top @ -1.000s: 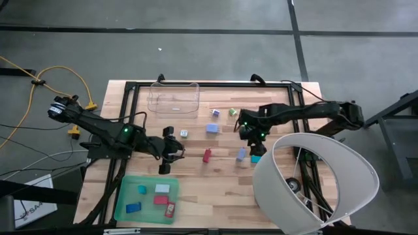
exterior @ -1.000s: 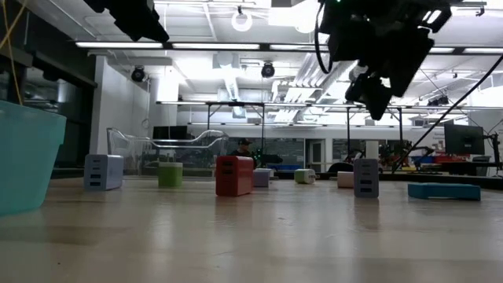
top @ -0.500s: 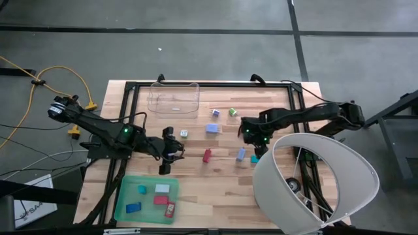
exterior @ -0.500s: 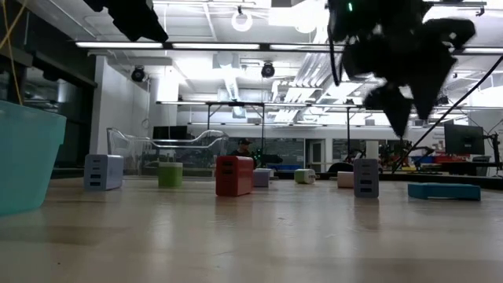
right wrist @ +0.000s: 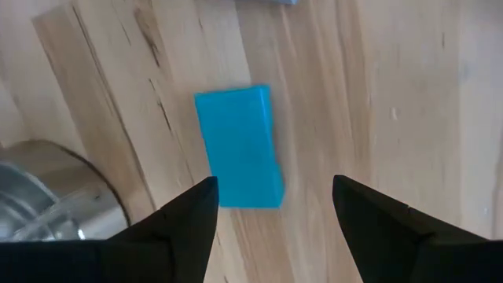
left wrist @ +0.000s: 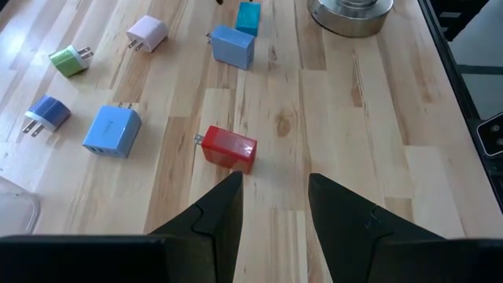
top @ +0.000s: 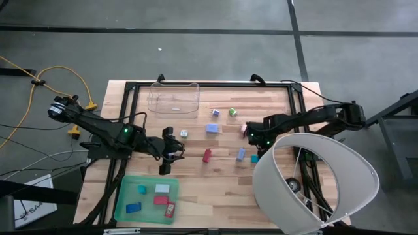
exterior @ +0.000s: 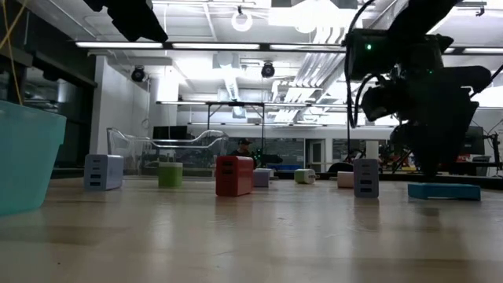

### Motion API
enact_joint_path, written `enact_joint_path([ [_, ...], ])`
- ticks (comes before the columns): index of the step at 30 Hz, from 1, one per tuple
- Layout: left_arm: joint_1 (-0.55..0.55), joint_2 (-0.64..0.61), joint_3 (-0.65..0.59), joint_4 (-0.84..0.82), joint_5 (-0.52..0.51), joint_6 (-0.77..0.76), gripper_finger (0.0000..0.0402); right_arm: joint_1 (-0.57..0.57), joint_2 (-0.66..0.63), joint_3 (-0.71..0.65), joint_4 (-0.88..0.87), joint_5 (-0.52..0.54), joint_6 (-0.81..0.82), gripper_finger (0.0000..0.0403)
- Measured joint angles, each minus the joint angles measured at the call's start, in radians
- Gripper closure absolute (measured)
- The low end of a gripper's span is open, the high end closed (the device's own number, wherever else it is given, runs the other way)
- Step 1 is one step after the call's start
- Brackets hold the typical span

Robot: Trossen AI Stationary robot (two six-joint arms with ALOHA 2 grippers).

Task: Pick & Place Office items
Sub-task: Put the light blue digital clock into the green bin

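My right gripper [top: 259,147] hangs open, fingers pointing down, just above a teal block [right wrist: 240,145] that lies flat on the wood. In the low view the gripper [exterior: 431,157] stands over this block [exterior: 444,191]. My left gripper [left wrist: 275,192] waits open above the table's left half [top: 171,151], facing a red block [left wrist: 228,148]. Several loose pieces lie between the arms: a light blue block [top: 241,153], a larger blue one [top: 212,128], a dark blue one [top: 215,113], a green one [top: 232,112], a pink one [top: 245,128] and a white one [top: 184,134].
A green tray [top: 124,196] at the near left holds several pieces. A clear plastic bin [top: 173,98] sits at the far side. A big white lamp shade [top: 313,186] and its metal base [right wrist: 47,196] crowd the near right, close to the teal block.
My right gripper has moved toward the table's right edge and come down, from beside the light blue block to just above the teal block. The pink block it covered now shows. The blocks have not moved.
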Motion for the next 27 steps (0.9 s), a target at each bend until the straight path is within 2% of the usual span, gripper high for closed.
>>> enact_joint_path([
  [13, 0.0, 0.0, 0.0, 0.0, 0.0, 0.0, 0.0261, 0.189, 0.0, 0.001, 0.099, 0.153, 0.104, 0.0165],
  [21, 0.0, 0.0, 0.0, 0.0, 0.0, 0.0, 0.0261, 0.25, 0.001, 0.001, 0.106, 0.283, 0.126, 0.0165],
  [27, 0.0, 0.0, 0.0, 0.0, 0.0, -0.008, 0.0261, 0.259, 0.001, 0.001, 0.106, 0.278, 0.154, 0.0165],
])
